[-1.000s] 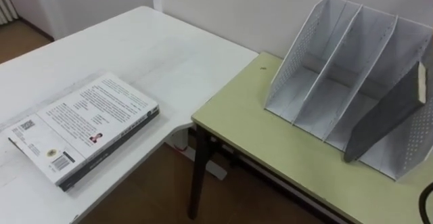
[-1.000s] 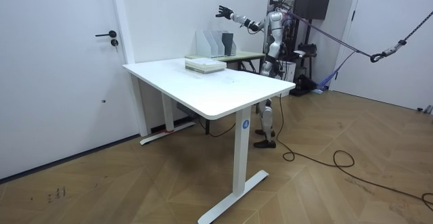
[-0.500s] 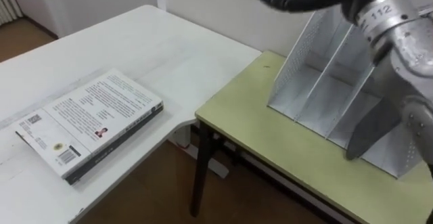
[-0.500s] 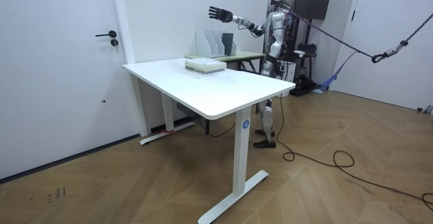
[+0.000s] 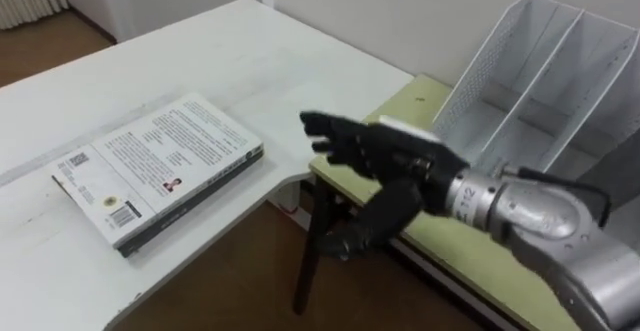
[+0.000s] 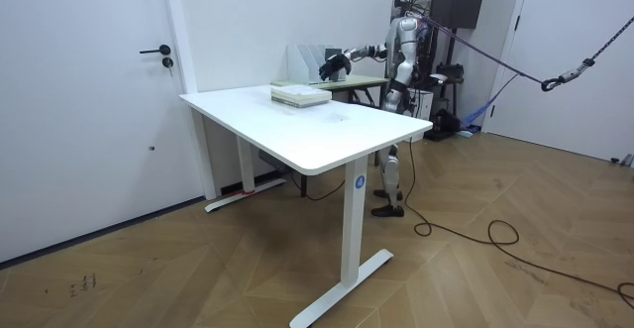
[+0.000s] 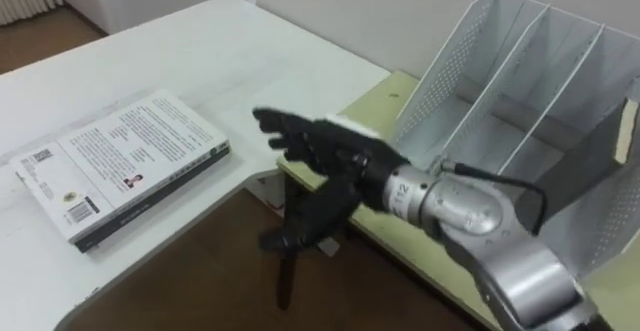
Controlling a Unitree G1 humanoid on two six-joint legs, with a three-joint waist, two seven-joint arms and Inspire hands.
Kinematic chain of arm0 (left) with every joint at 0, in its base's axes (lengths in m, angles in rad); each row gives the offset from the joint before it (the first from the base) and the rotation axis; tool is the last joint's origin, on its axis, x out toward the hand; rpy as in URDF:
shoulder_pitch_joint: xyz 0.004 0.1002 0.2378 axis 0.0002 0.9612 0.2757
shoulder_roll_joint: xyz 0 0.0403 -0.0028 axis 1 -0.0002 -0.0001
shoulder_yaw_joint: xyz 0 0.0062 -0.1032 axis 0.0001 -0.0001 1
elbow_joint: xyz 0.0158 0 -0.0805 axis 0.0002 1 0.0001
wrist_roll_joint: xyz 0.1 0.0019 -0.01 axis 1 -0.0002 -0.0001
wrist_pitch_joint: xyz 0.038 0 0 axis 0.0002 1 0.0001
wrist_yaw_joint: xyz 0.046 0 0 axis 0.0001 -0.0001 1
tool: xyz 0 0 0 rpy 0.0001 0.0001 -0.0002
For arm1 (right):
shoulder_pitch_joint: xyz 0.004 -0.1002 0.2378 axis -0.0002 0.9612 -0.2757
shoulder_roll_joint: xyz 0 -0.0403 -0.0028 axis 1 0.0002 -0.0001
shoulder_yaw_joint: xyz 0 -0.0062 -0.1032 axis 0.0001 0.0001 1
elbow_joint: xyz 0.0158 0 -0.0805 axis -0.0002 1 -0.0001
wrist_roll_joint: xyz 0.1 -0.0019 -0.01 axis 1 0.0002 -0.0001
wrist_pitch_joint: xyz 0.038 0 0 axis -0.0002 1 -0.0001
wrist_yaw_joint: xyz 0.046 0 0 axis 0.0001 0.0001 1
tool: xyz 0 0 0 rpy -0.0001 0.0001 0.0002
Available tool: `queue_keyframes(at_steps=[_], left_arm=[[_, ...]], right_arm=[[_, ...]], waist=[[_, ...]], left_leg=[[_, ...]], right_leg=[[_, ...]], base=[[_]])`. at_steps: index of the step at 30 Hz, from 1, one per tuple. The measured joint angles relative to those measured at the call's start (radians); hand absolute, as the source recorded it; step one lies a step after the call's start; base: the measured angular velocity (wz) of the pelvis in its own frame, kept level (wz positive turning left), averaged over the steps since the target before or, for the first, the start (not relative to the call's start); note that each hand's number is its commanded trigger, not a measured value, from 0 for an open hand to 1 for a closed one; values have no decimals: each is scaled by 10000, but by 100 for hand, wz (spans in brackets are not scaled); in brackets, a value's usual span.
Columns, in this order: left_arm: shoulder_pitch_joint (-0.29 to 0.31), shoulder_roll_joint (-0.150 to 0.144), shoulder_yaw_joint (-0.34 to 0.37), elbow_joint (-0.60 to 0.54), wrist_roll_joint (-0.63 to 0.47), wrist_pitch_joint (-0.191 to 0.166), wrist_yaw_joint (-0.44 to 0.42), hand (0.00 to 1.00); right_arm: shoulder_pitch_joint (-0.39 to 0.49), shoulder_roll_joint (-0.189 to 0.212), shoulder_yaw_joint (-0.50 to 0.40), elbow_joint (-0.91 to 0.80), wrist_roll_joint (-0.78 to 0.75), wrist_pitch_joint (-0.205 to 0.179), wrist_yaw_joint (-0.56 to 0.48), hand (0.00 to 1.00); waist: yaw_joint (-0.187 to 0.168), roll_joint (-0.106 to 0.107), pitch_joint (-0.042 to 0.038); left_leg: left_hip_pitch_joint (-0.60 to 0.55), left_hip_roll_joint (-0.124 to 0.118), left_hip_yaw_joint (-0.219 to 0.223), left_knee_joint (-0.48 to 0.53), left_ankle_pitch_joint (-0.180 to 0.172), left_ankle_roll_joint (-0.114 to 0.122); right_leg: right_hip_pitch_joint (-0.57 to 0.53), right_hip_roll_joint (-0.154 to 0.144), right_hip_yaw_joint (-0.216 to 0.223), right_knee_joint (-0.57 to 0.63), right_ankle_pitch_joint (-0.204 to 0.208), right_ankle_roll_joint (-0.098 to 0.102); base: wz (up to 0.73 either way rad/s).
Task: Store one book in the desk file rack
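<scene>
Book (image 5: 158,179) is lying flat on the white desk (image 5: 230,61) while your right hand (image 5: 385,161), fingers spread and empty, is hovering between it and the file rack (image 5: 480,66).

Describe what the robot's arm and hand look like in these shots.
The right hand is black, with a white tag on its back. A silver metal wrist cuff carries small dark print and leads into a rounded silver-grey forearm, with a thin dark cable looping over it.

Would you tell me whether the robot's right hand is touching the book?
Apart. In the left eye view the open right hand hovers short of the book, with bare white table showing between its fingertips and the cover.
</scene>
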Motion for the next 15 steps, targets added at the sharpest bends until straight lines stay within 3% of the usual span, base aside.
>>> queue_keyframes(at_steps=[3,5,8,10,15], left_arm=[[-7,-71,7,35,-35,-108,0,0],[-7,-100,7,42,-79,-130,-44,0],[-18,-247,37,235,-83,-238,-120,0],[0,-277,1,269,-75,-255,-135,0],[76,-311,11,342,-86,-537,-21,0]], right_arm=[[623,132,24,654,-996,-17,526,0],[992,279,9,960,-1289,-36,691,0],[1651,395,-12,1481,-1673,-460,918,0],[2148,610,-98,2125,-2008,-626,871,0],[2811,1541,-369,4961,-2742,-1130,224,0]], waist=[[114,107,69],[115,171,75],[55,311,49],[37,377,-25],[-19,508,-19]], left_leg=[[-59,4,-6,47,1,2],[-92,13,-17,77,-1,1],[-68,-5,-81,97,-1,2],[-34,-39,-202,95,-1,5],[-40,-110,-241,88,1,4]], right_leg=[[-29,-12,-59,8,17,-25],[-11,-13,-94,10,22,-33],[52,-17,-143,-25,27,-41],[130,-32,-226,-121,25,-37],[247,-34,-296,-226,19,-34]], base=[[0],[0],[6],[15],[5]])
